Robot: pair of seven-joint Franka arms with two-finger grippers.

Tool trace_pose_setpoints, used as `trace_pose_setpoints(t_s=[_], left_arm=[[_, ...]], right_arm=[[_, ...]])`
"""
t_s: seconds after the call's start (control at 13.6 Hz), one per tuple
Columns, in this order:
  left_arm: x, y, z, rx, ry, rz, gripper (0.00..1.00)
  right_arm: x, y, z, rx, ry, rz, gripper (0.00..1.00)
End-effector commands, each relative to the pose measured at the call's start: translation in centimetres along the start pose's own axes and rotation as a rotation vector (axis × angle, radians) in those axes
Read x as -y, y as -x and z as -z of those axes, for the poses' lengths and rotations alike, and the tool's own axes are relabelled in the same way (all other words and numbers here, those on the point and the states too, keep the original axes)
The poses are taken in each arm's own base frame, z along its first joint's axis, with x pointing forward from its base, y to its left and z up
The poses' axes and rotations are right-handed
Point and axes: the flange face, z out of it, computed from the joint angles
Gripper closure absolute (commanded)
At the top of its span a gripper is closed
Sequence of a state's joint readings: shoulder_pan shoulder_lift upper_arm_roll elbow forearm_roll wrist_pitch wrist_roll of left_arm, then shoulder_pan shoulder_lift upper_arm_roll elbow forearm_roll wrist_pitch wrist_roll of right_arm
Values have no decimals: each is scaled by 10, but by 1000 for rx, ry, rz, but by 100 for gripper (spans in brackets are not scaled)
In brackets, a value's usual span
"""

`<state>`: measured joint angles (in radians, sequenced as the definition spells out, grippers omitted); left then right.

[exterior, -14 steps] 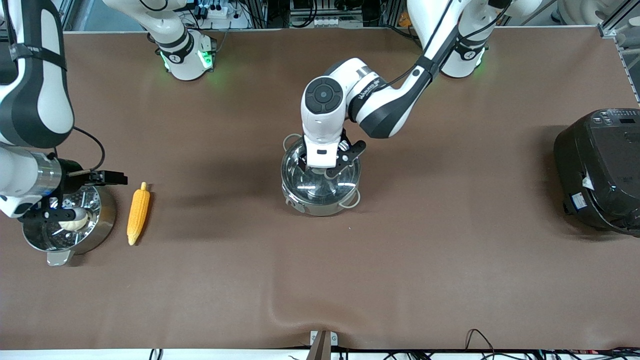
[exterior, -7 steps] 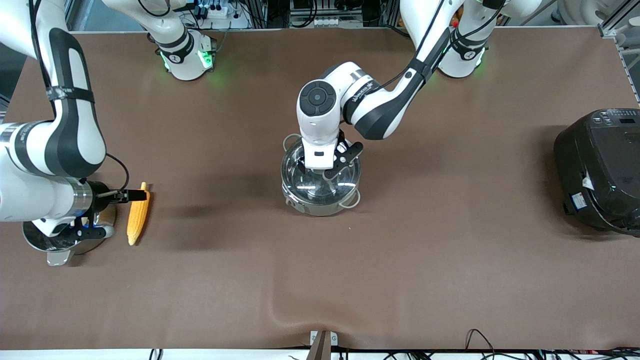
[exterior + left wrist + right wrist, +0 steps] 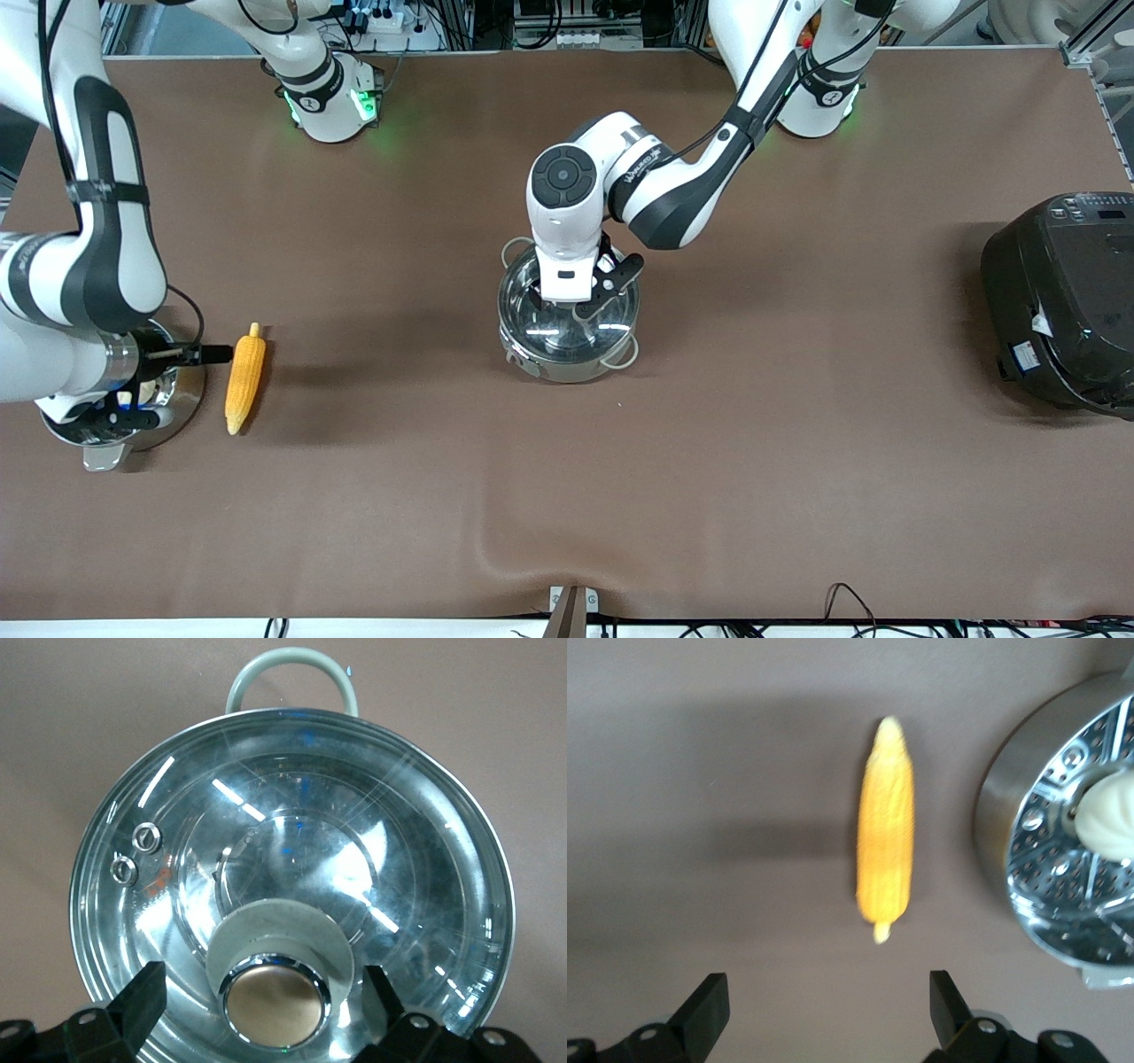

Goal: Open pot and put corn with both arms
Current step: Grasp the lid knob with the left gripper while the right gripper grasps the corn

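The steel pot [image 3: 567, 341] stands mid-table with its clear glass lid [image 3: 292, 859] on. My left gripper [image 3: 578, 299] is low over the lid, open, with one finger on each side of the tan knob [image 3: 272, 999] and not touching it [image 3: 261, 997]. The corn [image 3: 244, 377] lies on the table toward the right arm's end, beside the steamer pot; it also shows in the right wrist view [image 3: 884, 864]. My right gripper [image 3: 131, 409] hangs open and empty over the steamer pot's edge, short of the corn's pale tip [image 3: 826, 1001].
A steel steamer pot [image 3: 182, 403] with a perforated insert and a white bun [image 3: 1112, 819] stands at the right arm's end of the table. A big black rice cooker [image 3: 1063, 301] stands at the left arm's end.
My right arm has swung and its gripper has come down, by the steamer pot and corn. My left gripper has shifted slightly over the lid knob.
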<state>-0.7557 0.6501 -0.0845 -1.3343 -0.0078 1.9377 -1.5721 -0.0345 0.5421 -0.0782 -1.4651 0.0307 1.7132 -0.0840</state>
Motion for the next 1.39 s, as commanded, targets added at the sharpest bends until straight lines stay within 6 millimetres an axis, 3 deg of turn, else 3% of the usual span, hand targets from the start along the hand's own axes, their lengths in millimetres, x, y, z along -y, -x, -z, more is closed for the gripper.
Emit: trace_pose_setpoints(t_s=[0.0, 0.15, 0.29, 0.44, 0.51, 0.66, 0.88, 0.95, 1.17, 1.32], left_arm=[[-6, -1, 0, -16, 14, 5, 10], [-7, -3, -3, -18, 17, 9, 15], [-7, -3, -3, -18, 19, 8, 28], [-9, -3, -2, -16, 33, 10, 44], [-9, -3, -1, -16, 34, 8, 59], [-9, -4, -1, -17, 34, 6, 100], [-6, -19, 19, -11, 54, 17, 100], [-3, -33, 39, -6, 75, 27, 100], [17, -42, 101, -19, 99, -25, 100], [47, -74, 152, -22, 89, -88, 100]], right_arm=[[-25, -20, -41, -1, 3, 9, 0], [-27, -27, -58, -8, 1, 5, 0], [-34, -27, -103, -37, -24, -16, 0], [-30, -25, -126, -68, -24, -15, 0], [-30, -26, -130, -75, -22, -16, 0], [-31, -27, -145, -59, -23, -11, 0], [-33, -25, -161, -35, -23, 30, 0], [-34, -25, -163, -32, -23, 30, 0], [-32, -22, -182, -40, -19, 31, 0], [-30, -20, -189, -55, -14, 34, 2]])
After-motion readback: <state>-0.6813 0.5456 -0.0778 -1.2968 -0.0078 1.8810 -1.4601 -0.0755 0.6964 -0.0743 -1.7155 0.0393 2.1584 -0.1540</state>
